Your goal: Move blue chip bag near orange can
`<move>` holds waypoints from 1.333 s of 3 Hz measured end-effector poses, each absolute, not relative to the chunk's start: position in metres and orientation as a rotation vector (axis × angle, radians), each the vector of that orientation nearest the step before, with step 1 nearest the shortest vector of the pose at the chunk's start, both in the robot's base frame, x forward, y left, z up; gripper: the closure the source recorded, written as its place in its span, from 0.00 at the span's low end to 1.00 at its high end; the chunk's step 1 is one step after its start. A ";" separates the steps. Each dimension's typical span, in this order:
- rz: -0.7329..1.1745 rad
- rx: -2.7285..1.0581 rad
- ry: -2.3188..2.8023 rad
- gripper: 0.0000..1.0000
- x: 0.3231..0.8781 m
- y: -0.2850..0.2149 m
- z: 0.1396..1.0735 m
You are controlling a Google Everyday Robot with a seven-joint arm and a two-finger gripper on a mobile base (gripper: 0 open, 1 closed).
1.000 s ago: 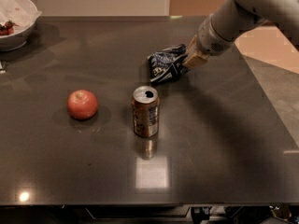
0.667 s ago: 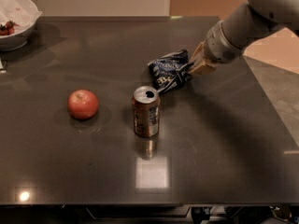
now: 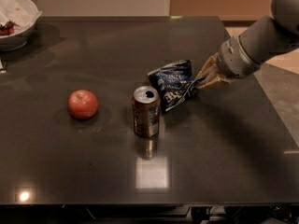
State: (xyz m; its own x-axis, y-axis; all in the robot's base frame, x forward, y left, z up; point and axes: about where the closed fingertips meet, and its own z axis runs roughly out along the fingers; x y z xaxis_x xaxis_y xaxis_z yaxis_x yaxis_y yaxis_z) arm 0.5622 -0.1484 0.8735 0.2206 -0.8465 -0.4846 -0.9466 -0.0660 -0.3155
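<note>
Claw [image 3: 204, 80] tight on the right edge of the blue chip bag [image 3: 172, 82] (just beside the orange can [image 3: 145, 112]).

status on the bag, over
Gripper at bag, jaws shut on its right edge. Bag tilted, close beside can. Nothing between them; apple left of can.

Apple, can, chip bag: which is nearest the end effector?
The blue chip bag: the end effector grips its right edge. The orange can stands just left of the bag, the apple farther left.
</note>
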 end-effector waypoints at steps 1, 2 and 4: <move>0.260 -1.966 1.593 1.00 0.543 -0.156 0.873; 0.285 -2.004 1.520 1.00 0.524 -0.157 0.877; 0.344 -2.034 1.429 0.82 0.496 -0.153 0.882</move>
